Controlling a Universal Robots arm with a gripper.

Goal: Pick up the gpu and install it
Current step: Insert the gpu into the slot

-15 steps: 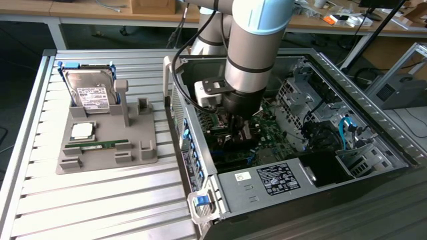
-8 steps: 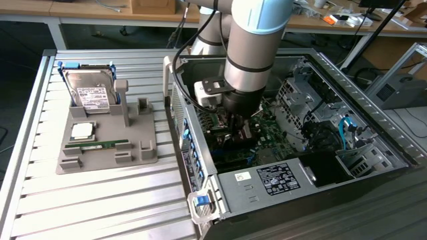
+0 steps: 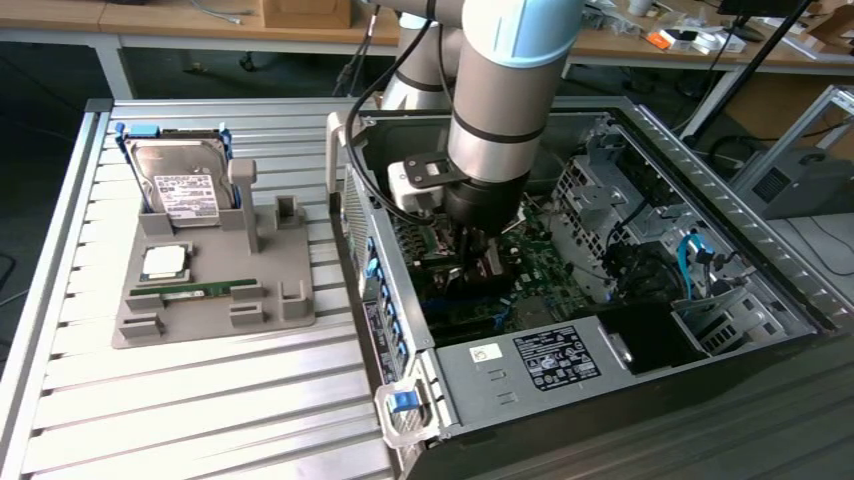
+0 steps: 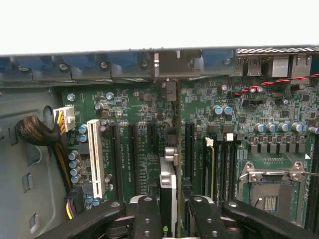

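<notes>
An open computer case (image 3: 627, 330) is laid on the slatted table (image 3: 200, 420), toward the exterior view's right. A parts holder (image 3: 214, 270) is set well apart on the exterior view's left, with a hard drive (image 3: 180, 185) stood in it. The gripper (image 4: 168, 209) is placed inside the case, above the motherboard (image 4: 144, 144), with the gpu (image 4: 168, 184) held edge-on between its fingers (image 4: 147, 214), over the expansion slots (image 4: 132, 149).

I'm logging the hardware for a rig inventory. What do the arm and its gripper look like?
The arm is a silver-grey tube with a light blue joint cap and black cables running alongside. A white camera box sits at its black wrist. The gripper has black jointed fingers with round pivots.
</notes>
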